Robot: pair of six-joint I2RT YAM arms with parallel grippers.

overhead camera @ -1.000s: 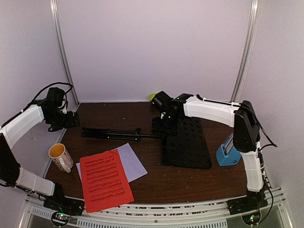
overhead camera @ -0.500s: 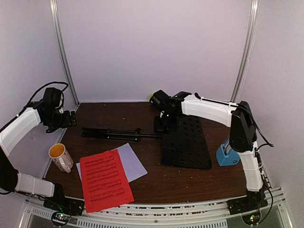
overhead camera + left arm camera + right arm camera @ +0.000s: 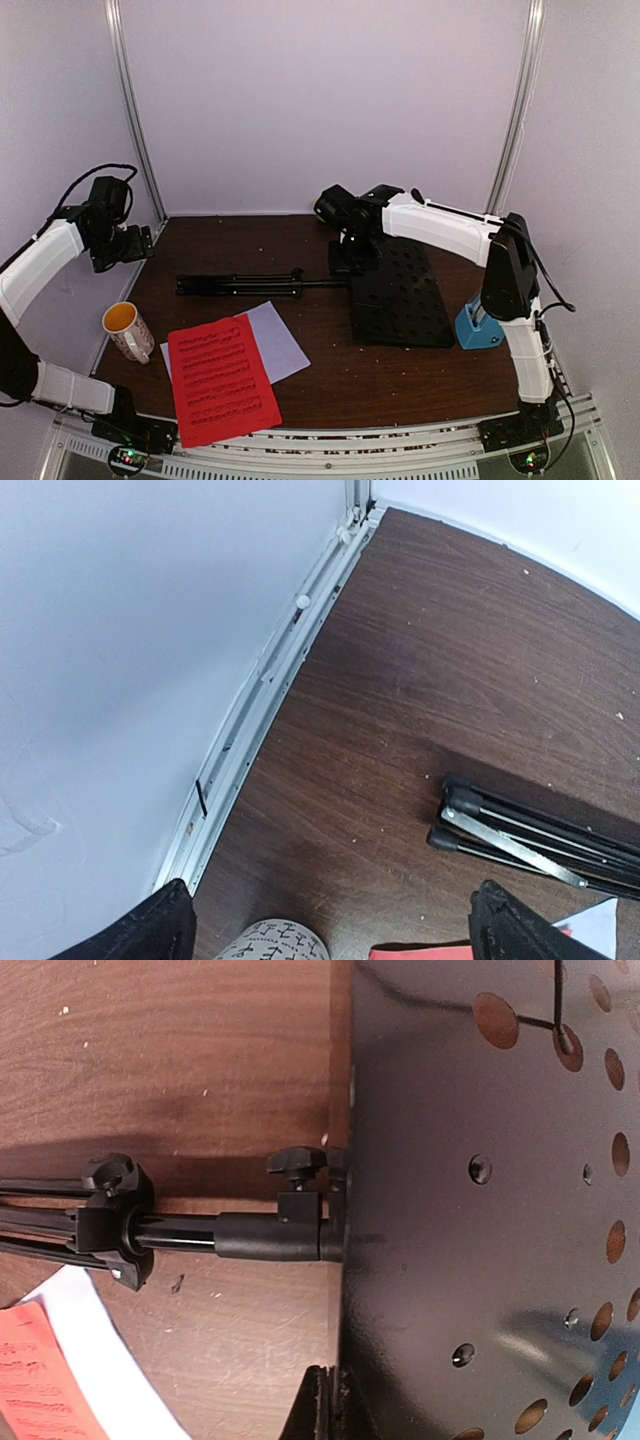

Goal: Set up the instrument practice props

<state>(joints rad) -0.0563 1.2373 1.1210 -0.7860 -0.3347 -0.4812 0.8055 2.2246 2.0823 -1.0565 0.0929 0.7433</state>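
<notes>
While the dark brown wood table [image 3: 300, 235] sits inside pale lilac walls [image 3: 320, 100] with metal corner rails [image 3: 128, 120], the music stand [image 3: 400, 295] lies flat at centre-right, legs folded leftward. Right gripper [image 3: 345, 252] pinches its upper-left plate edge. Left gripper [image 3: 138, 246] hangs at upper left, fingers [image 3: 150, 930] wide, empty. Red sheet [image 3: 220, 380] overlaps white sheet [image 3: 288, 342] lower left; metronome [image 3: 480, 325] at right edge.

Top view: high over near edge, faces far, whole table [image 3: 380, 380]. Left wrist: mid-height, down on far-left corner. Right wrist: close over stand [image 3: 450, 1210]. All three share stand.
</notes>
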